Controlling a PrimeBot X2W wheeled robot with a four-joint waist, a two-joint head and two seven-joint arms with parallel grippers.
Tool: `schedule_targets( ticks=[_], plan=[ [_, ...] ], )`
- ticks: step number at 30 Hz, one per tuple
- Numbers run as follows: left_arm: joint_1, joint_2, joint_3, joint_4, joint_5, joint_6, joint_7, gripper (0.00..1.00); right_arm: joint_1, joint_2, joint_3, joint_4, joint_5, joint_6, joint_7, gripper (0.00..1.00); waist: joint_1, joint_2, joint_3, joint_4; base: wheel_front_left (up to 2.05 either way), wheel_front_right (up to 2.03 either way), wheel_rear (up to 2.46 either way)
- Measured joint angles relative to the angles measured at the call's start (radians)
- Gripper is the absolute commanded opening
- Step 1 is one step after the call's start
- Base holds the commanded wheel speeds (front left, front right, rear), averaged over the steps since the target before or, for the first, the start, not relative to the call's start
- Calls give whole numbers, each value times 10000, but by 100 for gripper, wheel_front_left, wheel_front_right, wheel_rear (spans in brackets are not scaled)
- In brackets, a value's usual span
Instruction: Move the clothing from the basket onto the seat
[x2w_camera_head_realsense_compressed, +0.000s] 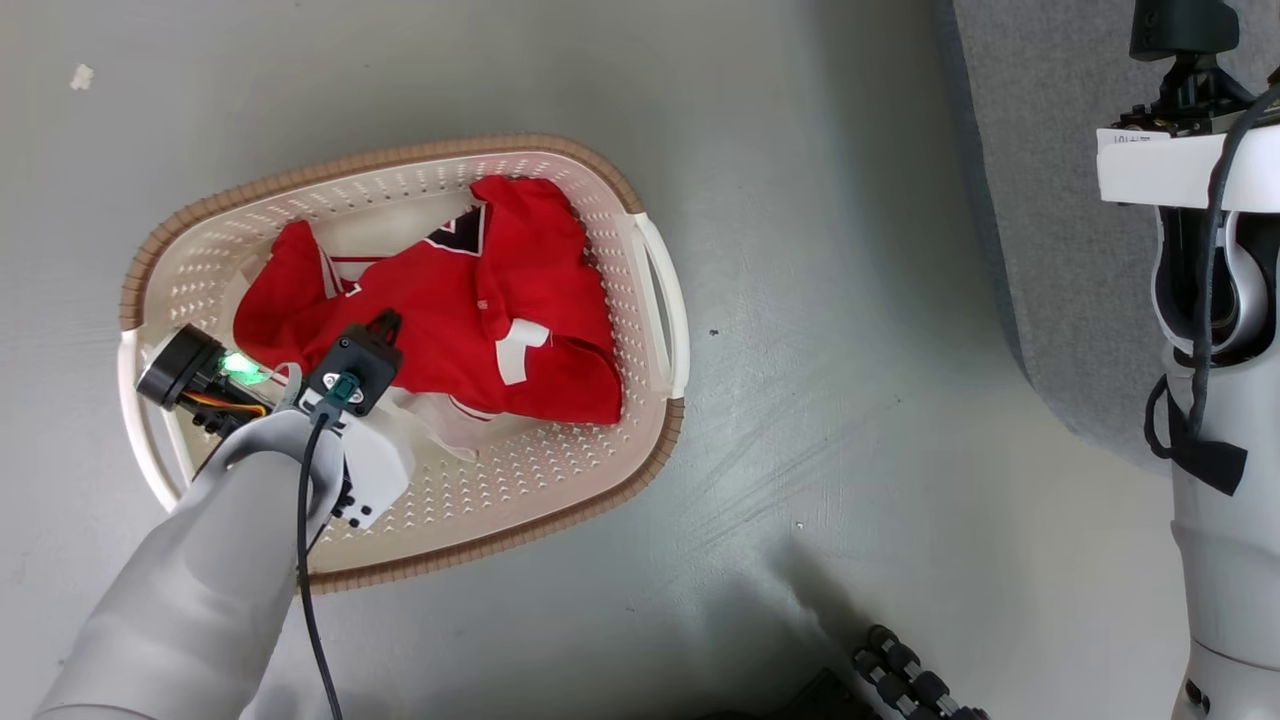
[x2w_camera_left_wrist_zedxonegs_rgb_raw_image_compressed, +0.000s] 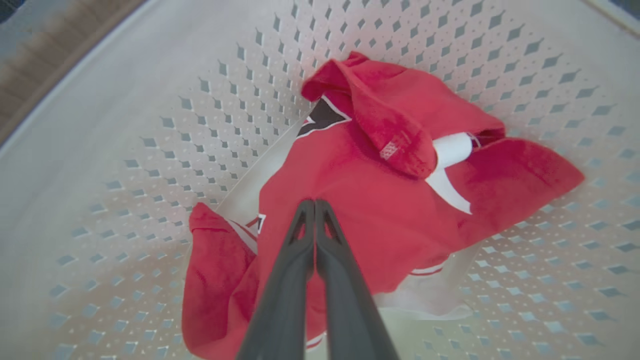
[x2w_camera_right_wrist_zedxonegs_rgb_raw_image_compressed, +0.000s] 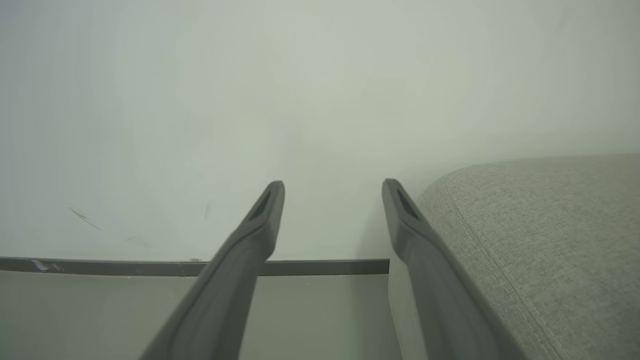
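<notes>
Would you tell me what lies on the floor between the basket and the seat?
In the head view, bare grey floor separates the basket from the seat.

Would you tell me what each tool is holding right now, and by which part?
The left tool is shut but empty, above the clothing in the basket. The right tool is open and holds nothing.

— Where's the clothing (x2w_camera_head_realsense_compressed: 440, 320)?
— Red with white trim, crumpled in a heap inside the basket (x2w_camera_head_realsense_compressed: 400, 155).
— And the basket?
— Cream, perforated, brown-rimmed, upright on the floor (x2w_camera_head_realsense_compressed: 850, 350). The grey woven seat (x2w_camera_head_realsense_compressed: 1060, 200) lies well apart.
</notes>
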Motion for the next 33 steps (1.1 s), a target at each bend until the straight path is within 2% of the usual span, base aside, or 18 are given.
schedule_targets(
  ticks=[7, 16, 23, 33],
  plan=[
    [380, 86, 238, -1298, -90, 368, -38, 0, 44, 0, -146, 17, -117, 0, 0, 100, 0, 0, -207, 220, 0, 0, 0],
    [989, 270, 453, -4100, -88, 786, -40, 0, 91, -4, -408, 31, -497, 0, 0, 100, 0, 0, -605, 525, 0, 0, 0],
    [1669, 564, 671, -5463, -94, 1024, -40, 0, 91, -10, -420, 96, -788, 0, 0, 100, 0, 0, -1021, 800, 0, 0, 0],
    [2847, 671, 704, -7139, -159, 1277, -40, 0, 108, -270, -499, 320, -974, 0, 0, 100, -1, 0, -1869, 1314, 0, 0, 0]
  ],
)
